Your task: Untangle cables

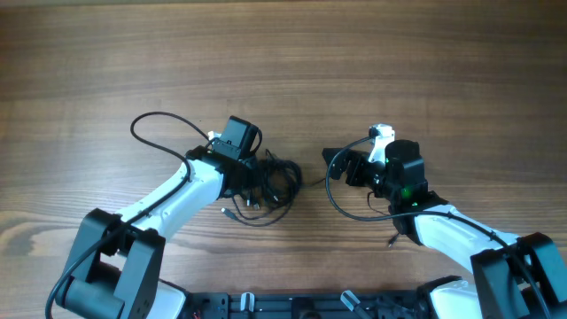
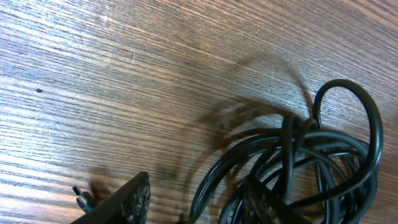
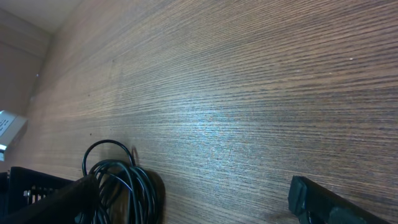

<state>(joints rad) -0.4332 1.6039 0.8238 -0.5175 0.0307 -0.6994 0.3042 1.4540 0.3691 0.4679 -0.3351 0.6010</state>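
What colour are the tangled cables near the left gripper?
Black, slightly glossy. The left wrist view shows the cables best, looped on the wooden table.

A brown wood-grain table fills every view; a pale strip, perhaps a wall, edges it.

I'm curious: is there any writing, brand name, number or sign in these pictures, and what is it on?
None can be read.
The cables, the table, the left arm and the right arm show no print in any view.
The green light on the right arm is a plain glow, not a letter or number.
The white piece nearby is too small to tell whether it bears a label.
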